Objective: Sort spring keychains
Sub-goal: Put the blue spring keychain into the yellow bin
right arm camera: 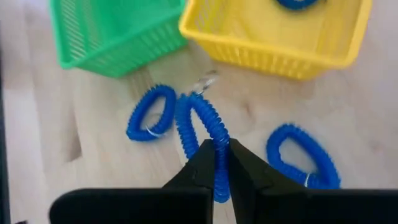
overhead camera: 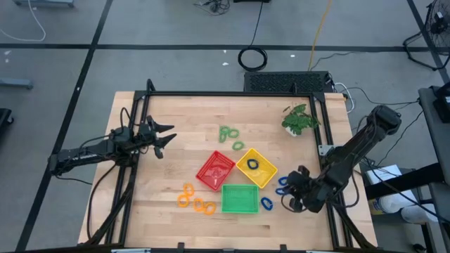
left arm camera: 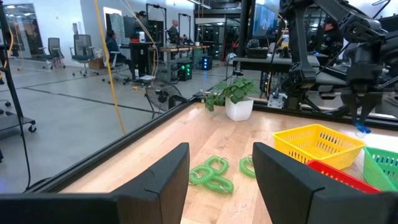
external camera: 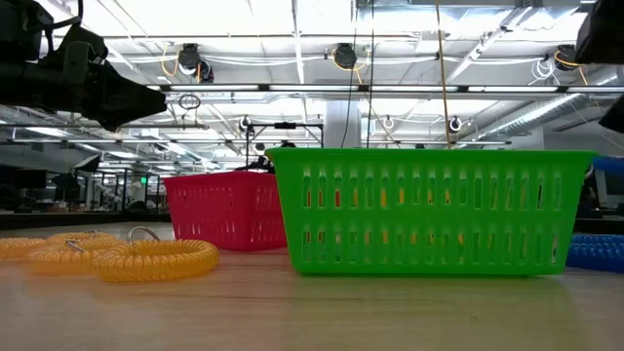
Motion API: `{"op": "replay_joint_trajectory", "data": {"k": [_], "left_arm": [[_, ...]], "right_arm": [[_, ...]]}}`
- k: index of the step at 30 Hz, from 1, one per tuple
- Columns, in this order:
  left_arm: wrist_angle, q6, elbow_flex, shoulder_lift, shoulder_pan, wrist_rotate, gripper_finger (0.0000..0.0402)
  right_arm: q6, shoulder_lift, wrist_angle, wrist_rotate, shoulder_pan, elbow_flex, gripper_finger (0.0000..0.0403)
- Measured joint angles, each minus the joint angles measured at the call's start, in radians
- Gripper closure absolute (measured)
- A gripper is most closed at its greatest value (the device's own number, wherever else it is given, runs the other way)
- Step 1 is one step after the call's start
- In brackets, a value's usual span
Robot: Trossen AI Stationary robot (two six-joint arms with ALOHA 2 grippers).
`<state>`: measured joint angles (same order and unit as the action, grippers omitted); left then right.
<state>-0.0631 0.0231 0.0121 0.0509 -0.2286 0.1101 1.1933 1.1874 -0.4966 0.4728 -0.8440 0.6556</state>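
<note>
The room is a large workshop with a grey concrete floor (overhead camera: 176, 28) crossed by dark lines. Cables (overhead camera: 253, 58) lie coiled on it. Overhead run white beams and bright strip lights (external camera: 224, 19). Farther back stand office chairs (left arm camera: 83, 46), desks (left arm camera: 165, 53) and people at work.

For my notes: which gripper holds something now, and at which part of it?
The right gripper pinches a blue spring keychain on its coil, opposite its metal ring. The left gripper is open and holds nothing.
</note>
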Motion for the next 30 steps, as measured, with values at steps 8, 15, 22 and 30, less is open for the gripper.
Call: {"op": "replay_joint_trajectory", "data": {"k": [8, 15, 22, 30], "left_arm": [[0.0, 0.0, 0.0, 0.0, 0.0, 0.0, 0.0218], [0.0, 0.0, 0.0, 0.0, 0.0, 0.0, 0.0217], [0.0, 0.0, 0.0, 0.0, 0.0, 0.0, 0.0217], [0.0, 0.0, 0.0, 0.0, 0.0, 0.0, 0.0217]], "right_arm": [[-0.252, -0.045, 0.122, 0.139, 0.0, 0.0, 0.0389], [-0.571, -0.044, 0.338, 0.242, 0.059, 0.001, 0.0389], [-0.708, -0.044, 0.422, 0.261, 0.172, 0.001, 0.0389], [-0.698, -0.025, 0.445, 0.26, 0.297, 0.001, 0.0389]]}}
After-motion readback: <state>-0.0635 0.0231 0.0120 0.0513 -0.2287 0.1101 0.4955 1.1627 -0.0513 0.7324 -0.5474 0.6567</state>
